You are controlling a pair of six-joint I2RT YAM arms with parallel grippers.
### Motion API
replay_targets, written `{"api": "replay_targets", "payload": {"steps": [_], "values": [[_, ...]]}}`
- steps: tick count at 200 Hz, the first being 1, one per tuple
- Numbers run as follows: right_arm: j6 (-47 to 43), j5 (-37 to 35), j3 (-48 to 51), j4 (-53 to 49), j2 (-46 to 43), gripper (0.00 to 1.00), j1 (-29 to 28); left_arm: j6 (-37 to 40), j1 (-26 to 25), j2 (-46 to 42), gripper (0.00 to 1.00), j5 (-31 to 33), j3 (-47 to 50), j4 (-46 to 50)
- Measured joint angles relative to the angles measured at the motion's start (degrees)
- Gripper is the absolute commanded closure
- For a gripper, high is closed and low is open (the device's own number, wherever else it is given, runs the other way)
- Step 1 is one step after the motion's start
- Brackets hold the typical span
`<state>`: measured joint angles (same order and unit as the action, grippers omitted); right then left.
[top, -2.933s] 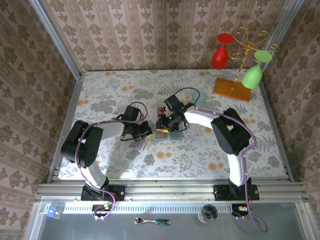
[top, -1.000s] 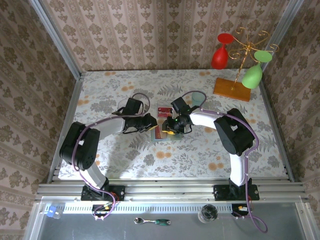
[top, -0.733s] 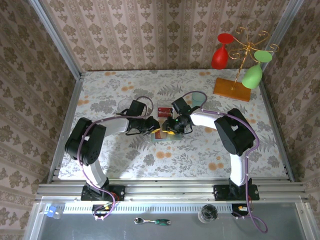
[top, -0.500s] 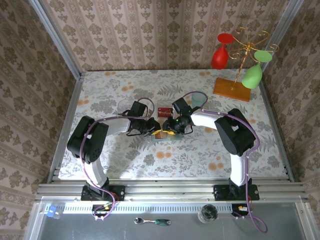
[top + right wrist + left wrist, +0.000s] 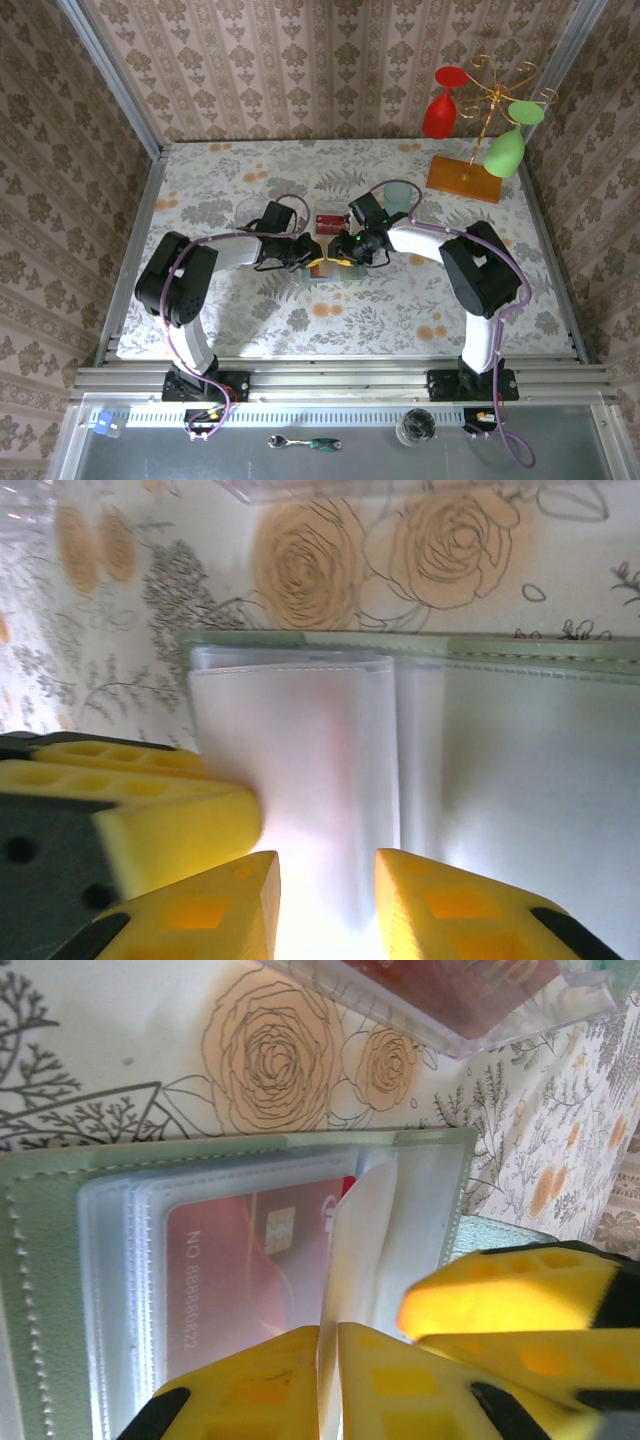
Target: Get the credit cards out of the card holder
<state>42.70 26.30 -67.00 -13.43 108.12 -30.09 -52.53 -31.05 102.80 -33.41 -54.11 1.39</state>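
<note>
- Lying open and flat near the middle of the surface, the card holder (image 5: 333, 276) shows us a pale sage-green cover with stitched edges and a stack of clear plastic sleeves inside.
- In the left wrist view we see a red credit card (image 5: 235, 1270) with a chip, sitting inside one sleeve pocket.
- We see the left gripper (image 5: 330, 1345) clenched on a translucent sleeve leaf, which stands up pinched between its yellow fingers.
- The right gripper (image 5: 325, 870) holds its yellow fingers a little apart, with a sleeve leaf running between them. We cannot tell whether they press on it.
- From above, we see both arms reach in from the near edge with elbows bent outward. Their wrists turn toward each other, so the two grippers meet almost tip to tip over the card holder.
- Just beyond the card holder, toward the far edge, lies a clear case (image 5: 327, 222) with something red inside.
</note>
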Motion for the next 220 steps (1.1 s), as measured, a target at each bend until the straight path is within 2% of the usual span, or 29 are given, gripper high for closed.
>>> {"api": "replay_targets", "payload": {"steps": [86,129,175,220], "values": [[-0.55,-0.63,2.54,-1.01,-6.1,0.69,3.15,0.04,-3.34,0.15,0.87,0.46,-5.92,3.23],[-0.74,-1.22,4.76,-1.53,-8.98,0.69,4.61,0.04,-5.33,4.11,0.87,0.44,-10.23,3.63],[-1.62,-1.68,6.71,-2.08,-11.45,0.69,6.16,0.02,-7.34,8.61,0.83,0.39,-14.27,4.7],[-2.01,-1.68,6.73,-2.32,-12.31,0.68,6.64,0.17,-7.61,9.01,0.8,0.48,-15.91,6.21]]}}
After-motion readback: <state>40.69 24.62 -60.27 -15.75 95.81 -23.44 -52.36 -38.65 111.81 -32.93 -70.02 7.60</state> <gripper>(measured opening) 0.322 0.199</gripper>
